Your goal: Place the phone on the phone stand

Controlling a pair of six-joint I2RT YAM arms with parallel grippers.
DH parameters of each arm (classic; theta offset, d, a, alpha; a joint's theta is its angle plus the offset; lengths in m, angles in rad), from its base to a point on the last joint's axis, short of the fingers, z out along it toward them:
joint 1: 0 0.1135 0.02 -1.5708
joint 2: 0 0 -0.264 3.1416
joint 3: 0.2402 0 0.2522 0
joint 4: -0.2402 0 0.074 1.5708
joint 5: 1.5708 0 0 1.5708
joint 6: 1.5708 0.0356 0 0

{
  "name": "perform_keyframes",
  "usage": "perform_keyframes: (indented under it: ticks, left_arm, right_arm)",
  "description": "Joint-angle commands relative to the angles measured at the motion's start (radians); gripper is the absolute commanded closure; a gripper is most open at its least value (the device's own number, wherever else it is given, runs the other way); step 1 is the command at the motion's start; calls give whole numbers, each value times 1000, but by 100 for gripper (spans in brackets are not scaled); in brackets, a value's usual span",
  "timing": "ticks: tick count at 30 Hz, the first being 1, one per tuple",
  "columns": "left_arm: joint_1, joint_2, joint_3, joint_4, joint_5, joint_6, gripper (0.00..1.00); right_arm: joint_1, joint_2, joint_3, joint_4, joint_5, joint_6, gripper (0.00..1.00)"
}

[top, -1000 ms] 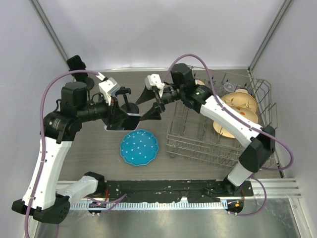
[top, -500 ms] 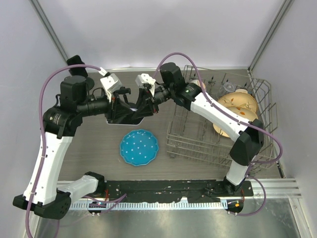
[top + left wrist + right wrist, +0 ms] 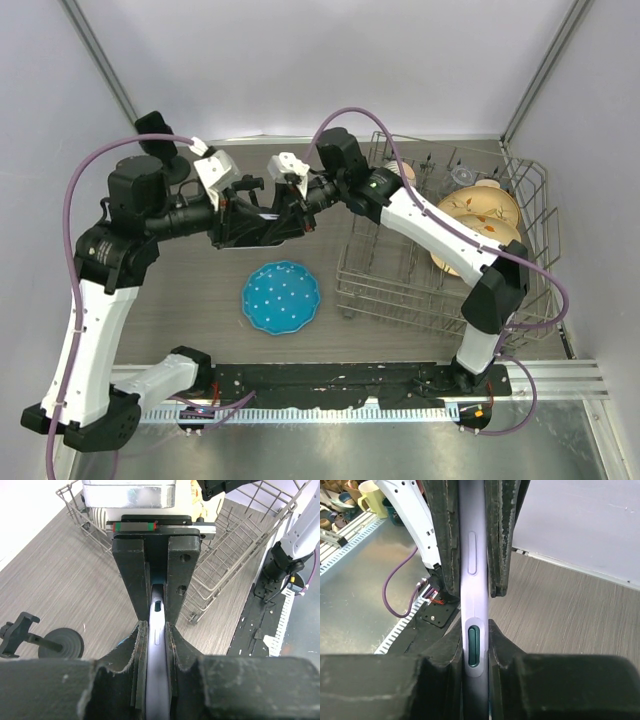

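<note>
The phone, a thin lilac slab seen edge-on, hangs above the table between both grippers. My left gripper is shut on one end, its pads pressed against both faces. My right gripper is shut on the other end, beside a dark green side button. In the top view the two grippers, left and right, meet nose to nose and hide most of the phone. The black phone stand stands at the back left of the table, with its round base apart from both grippers.
A blue speckled plate lies on the table just below the grippers. To their right stands a wire dish rack holding tan plates. The rack also shows behind the right gripper in the left wrist view.
My right gripper, open a second ago, has moved left and shut on the phone's free end. The left gripper kept its hold and shifted slightly.
</note>
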Motion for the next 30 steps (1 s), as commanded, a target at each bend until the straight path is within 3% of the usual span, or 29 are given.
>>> perform_keyframes:
  ticks: [1,2,3,4,5,6,7,8,12,16,20,23,27,30]
  left_arm:
    - [10,-23,37,107,-45,-17,100]
    - [10,-28,26,149,-73,-57,98]
    - [10,-29,15,180,-170,-165,86]
    - [11,-35,1,241,-255,-254,70]
    - [10,-40,-2,243,-338,-324,43]
    - [11,-41,4,228,-474,-444,34]
    - [10,-41,10,182,-502,-480,18]
    - [10,-60,13,162,-522,-511,9]
    - [10,-190,-100,203,-564,-614,7]
    - [10,-313,-287,440,-481,-640,7]
    - [10,-290,-356,585,-425,-714,4]
    - [11,-262,-370,707,-364,-746,1]
    - [13,-201,-344,872,-233,-781,2]
    - [20,-173,-356,1048,-135,-861,9]
  right_arm:
    - [-9,-21,13,-9,8,-20,99]
    - [-9,-40,-11,33,80,4,99]
    - [-9,-60,-51,206,137,123,99]
    - [-9,-83,-164,331,201,191,99]
    - [-16,-126,-215,546,314,231,99]
    - [-23,-139,-252,614,338,277,99]
    - [-34,-145,-289,669,364,350,99]
    - [-52,-162,-309,774,399,398,99]
    - [-97,-170,-375,981,395,575,99]
    - [-111,-142,-378,1174,323,786,99]
    - [-111,-110,-394,1555,254,1076,99]
    - [-112,-76,-360,1700,211,1244,99]
    - [-111,-48,-334,1771,179,1347,99]
    - [-111,-53,-338,1795,172,1359,99]
